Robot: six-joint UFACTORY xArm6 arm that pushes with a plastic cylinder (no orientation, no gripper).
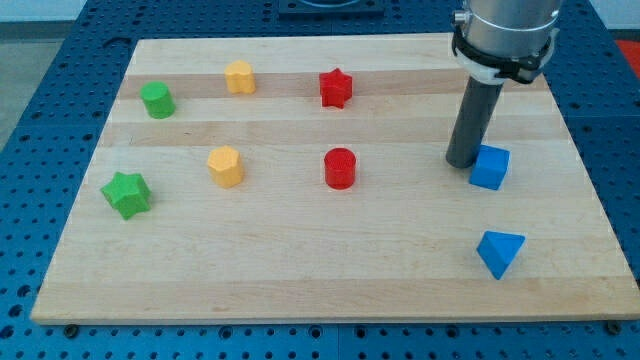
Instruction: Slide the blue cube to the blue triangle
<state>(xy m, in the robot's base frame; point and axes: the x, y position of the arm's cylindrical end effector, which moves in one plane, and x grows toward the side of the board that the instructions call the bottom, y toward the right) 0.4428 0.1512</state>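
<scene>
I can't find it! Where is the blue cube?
The blue cube sits at the board's right side, right beside my tip, above the blue triangle.

Blue cube (490, 167), blue triangle (500, 252) — red star (336, 88), pale wood board (300, 270)

light: bright, even | shadows: soft, short under blocks | focus: sharp | glare: slight sheen on board (300, 270)

My tip (462, 163) low on an upright dark rod, at the view's right.
</scene>
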